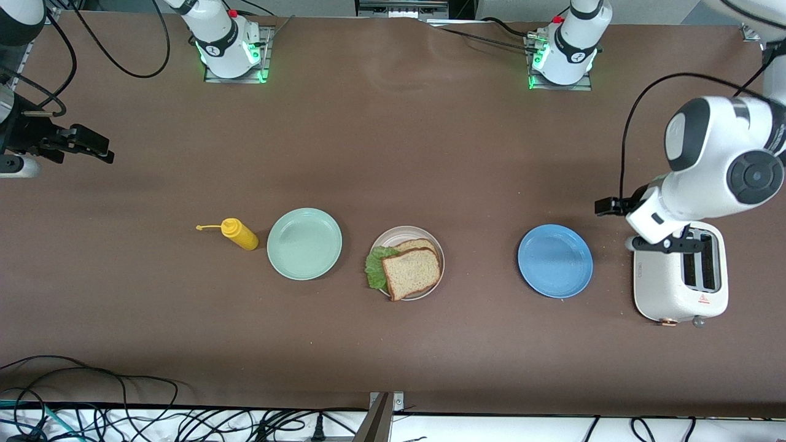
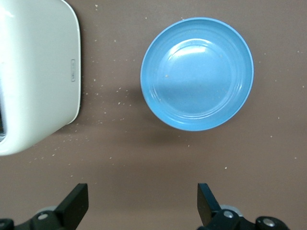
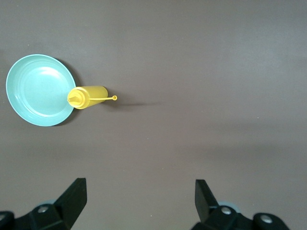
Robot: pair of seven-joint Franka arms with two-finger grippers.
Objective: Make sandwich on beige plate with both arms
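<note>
The sandwich sits on the beige plate (image 1: pixel 393 234) at the table's middle. A top bread slice (image 1: pixel 412 272) lies over a second slice (image 1: pixel 417 245), and a green lettuce leaf (image 1: pixel 376 267) sticks out toward the right arm's end. My left gripper (image 1: pixel 666 245) is open and empty in the air by the toaster's edge, and its wrist view (image 2: pixel 143 206) shows bare table between the fingers. My right gripper (image 1: pixel 92 146) is open and empty, high over the right arm's end of the table, and also shows in its own wrist view (image 3: pixel 140 203).
A blue plate (image 1: pixel 555 261) (image 2: pixel 196 73) lies between the sandwich and a white toaster (image 1: pixel 666 288) (image 2: pixel 33 72). A mint-green plate (image 1: pixel 304 244) (image 3: pixel 38 90) and a yellow squeeze bottle (image 1: pixel 241 234) (image 3: pixel 88 97) lie toward the right arm's end. Crumbs dot the table by the toaster.
</note>
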